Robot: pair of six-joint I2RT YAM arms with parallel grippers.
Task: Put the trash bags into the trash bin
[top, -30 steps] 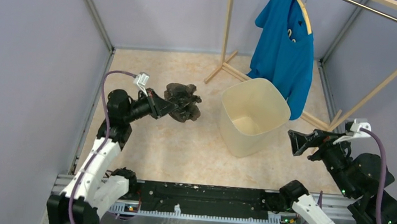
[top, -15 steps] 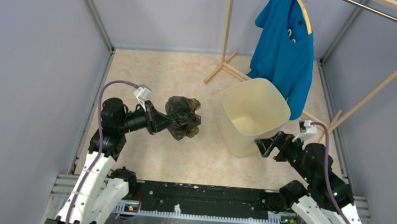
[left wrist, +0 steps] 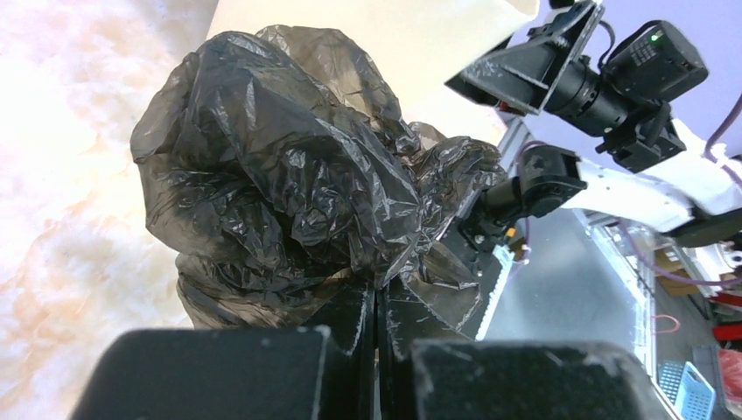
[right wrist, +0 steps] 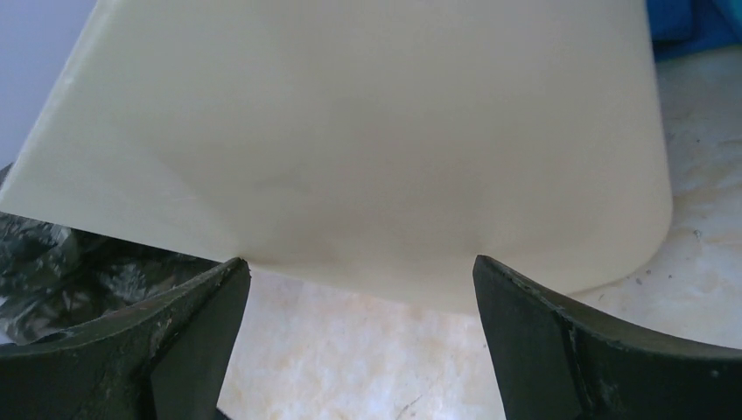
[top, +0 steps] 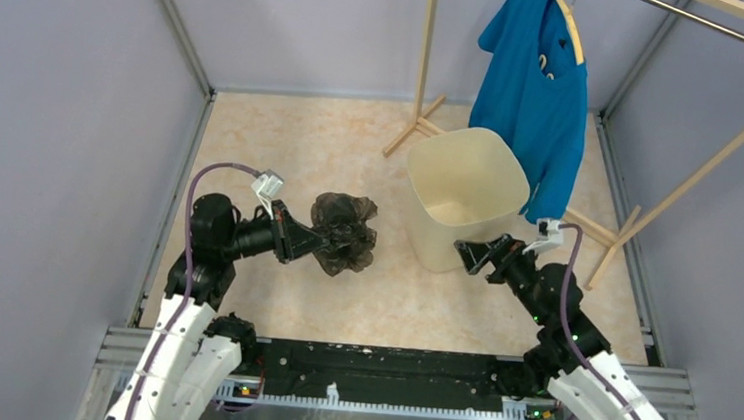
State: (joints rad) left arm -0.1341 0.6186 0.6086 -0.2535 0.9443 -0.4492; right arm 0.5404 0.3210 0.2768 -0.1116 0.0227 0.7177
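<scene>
The trash bag (top: 343, 232) is a crumpled dark brownish-grey film wad held off the floor, left of the bin; it fills the left wrist view (left wrist: 289, 175). My left gripper (top: 318, 238) is shut on the bag's lower folds (left wrist: 378, 293). The cream-beige trash bin (top: 465, 192) stands upright, its mouth facing up toward the camera. My right gripper (top: 467, 253) is open and empty, its fingertips at the bin's near lower wall. In the right wrist view (right wrist: 359, 267) the bin wall (right wrist: 367, 140) fills the frame just beyond the spread fingers; contact cannot be told.
A blue T-shirt (top: 538, 93) hangs on a wooden rack (top: 425, 64) right behind the bin. Grey walls close in left, back and right. A black rail (top: 385, 372) runs along the near edge. Marbled floor lies between bag and bin.
My right arm swung left and down to the bin's near side. The bin shifted back and left. My left gripper moved the bag slightly down and toward me.
</scene>
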